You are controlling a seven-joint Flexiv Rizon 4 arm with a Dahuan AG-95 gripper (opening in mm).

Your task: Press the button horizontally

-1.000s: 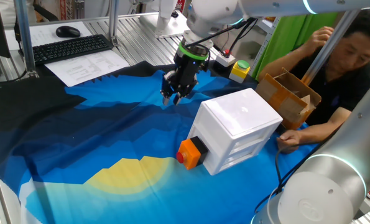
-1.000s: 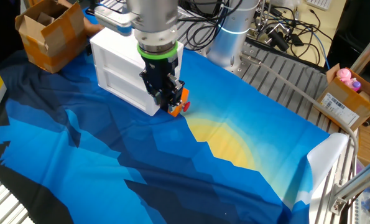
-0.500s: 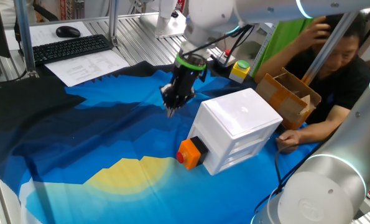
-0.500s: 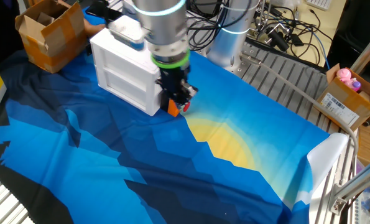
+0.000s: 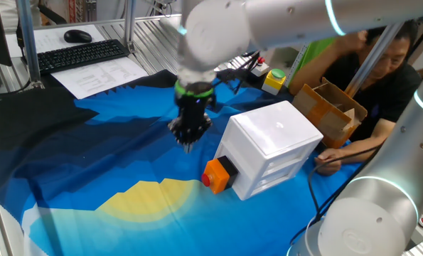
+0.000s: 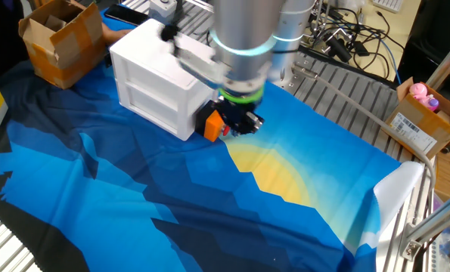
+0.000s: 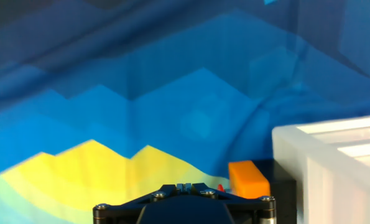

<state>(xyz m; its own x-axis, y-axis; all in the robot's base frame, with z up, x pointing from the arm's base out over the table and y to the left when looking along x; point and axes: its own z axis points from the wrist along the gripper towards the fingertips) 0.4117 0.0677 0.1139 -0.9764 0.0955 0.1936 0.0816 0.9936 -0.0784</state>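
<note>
The small red button sits in an orange cube housing with a black base, fixed to the side of a white box. My gripper hangs over the blue cloth, a little to the left of and behind the housing, apart from it. In the other fixed view the gripper is just right of the orange housing. In the hand view the fingertips touch each other; the red button peeks out beside them, left of the housing.
A cardboard box and a person are behind the white box. A yellow box with a green button stands at the back. A keyboard and papers lie at the far left. A silver arm fills the near right.
My gripper has moved a little lower over the cloth and closer to the button, tilting as it went.
</note>
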